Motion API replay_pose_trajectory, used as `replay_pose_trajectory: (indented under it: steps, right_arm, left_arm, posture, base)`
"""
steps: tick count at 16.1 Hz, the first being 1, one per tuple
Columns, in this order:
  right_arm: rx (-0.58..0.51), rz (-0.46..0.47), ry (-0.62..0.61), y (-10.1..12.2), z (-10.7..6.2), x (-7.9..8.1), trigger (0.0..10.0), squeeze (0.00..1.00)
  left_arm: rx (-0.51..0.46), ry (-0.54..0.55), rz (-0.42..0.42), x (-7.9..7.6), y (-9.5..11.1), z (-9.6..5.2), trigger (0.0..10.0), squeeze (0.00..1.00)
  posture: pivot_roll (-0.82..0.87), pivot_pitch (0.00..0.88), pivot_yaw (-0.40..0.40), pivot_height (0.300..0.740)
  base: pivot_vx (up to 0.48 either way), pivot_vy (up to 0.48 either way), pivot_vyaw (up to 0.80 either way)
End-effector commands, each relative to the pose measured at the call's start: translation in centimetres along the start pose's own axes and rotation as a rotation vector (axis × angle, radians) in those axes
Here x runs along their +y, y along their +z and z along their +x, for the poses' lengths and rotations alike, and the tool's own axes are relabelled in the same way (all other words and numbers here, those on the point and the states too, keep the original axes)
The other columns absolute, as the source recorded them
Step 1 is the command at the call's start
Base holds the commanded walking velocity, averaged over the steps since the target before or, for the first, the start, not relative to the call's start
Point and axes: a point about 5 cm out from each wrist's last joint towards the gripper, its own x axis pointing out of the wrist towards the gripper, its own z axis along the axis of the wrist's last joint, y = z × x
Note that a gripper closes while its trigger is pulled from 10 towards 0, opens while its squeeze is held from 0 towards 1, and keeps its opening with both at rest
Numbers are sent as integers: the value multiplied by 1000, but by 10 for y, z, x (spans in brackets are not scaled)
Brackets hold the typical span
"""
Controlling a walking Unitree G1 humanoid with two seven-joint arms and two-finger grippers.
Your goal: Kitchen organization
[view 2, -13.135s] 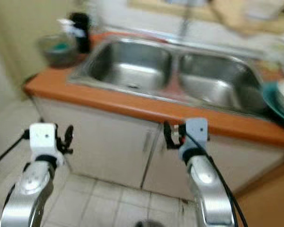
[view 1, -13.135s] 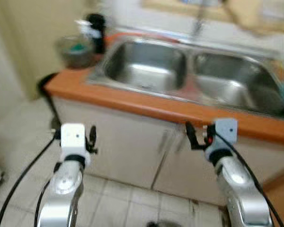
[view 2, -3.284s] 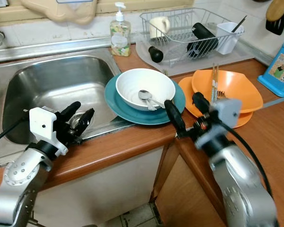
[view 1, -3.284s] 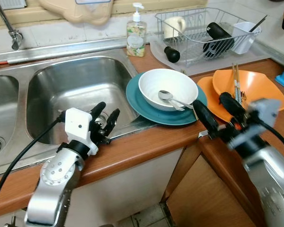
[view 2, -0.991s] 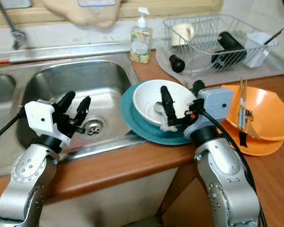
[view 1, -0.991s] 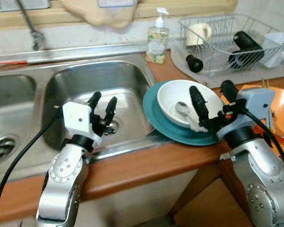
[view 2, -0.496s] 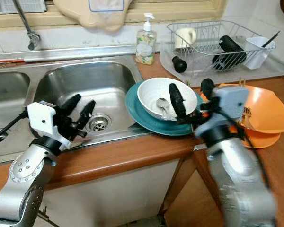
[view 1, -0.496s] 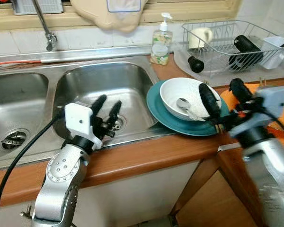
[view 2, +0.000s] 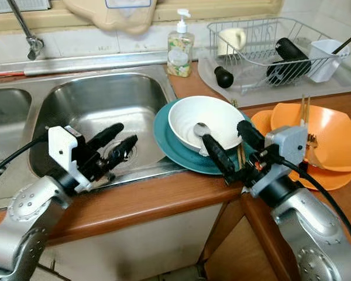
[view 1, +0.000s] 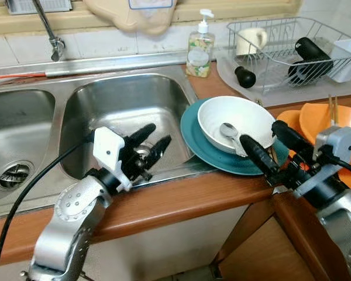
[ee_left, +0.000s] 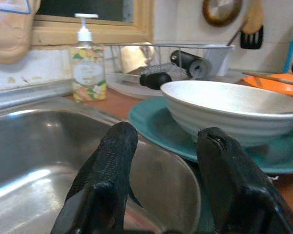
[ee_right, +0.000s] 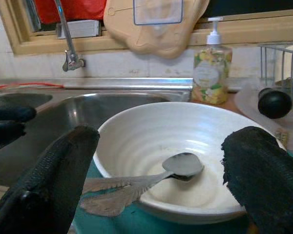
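Observation:
A white bowl (view 1: 237, 120) with a metal spoon (view 1: 227, 129) in it sits on a teal plate (view 1: 194, 139) right of the sink (view 1: 120, 105). My right gripper (view 1: 261, 133) is open at the bowl's near rim, one finger on each side of it. In the right wrist view the bowl (ee_right: 136, 131) and spoon (ee_right: 180, 168) lie between the black fingers (ee_right: 53, 170). Over the front of the right basin my left gripper (view 1: 158, 133) is open and empty, pointing at the plate. The left wrist view has the bowl (ee_left: 229, 105) just ahead.
Orange bowls (view 1: 339, 123) holding chopsticks stand at the right. Behind them is a wire dish rack (view 1: 286, 47) with a mug and cup. A soap bottle (view 1: 199, 44) stands by the wall and a tap (view 1: 50, 29) rises at the back left. The wooden counter edge (view 1: 181, 199) runs in front.
My left gripper has swung to the right, its fingers now pointing at the teal plate. The right gripper has risen at the bowl's near rim.

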Motion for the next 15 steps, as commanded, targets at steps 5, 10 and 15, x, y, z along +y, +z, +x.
replay_pose_trajectory:
  steps: [5,10,15]
  right_arm:
    - [33,-33,24,0,-7,1,10000,0]
    - [63,-70,-58,-4,-5,-9,10000,0]
    - [26,-71,-163,5,-18,-25,10000,0]
  left_arm:
    - [19,-63,-19,-6,2,-4,10000,0]
    - [22,-63,-28,-7,1,-5,10000,0]
    - [26,-64,-42,-8,2,-9,10000,0]
  posture:
    - [-68,0,37,740]
    - [-73,0,38,740]
    - [-81,0,42,740]
  base:
    - [0,0,0]
    - [0,0,0]
    - [0,0,0]
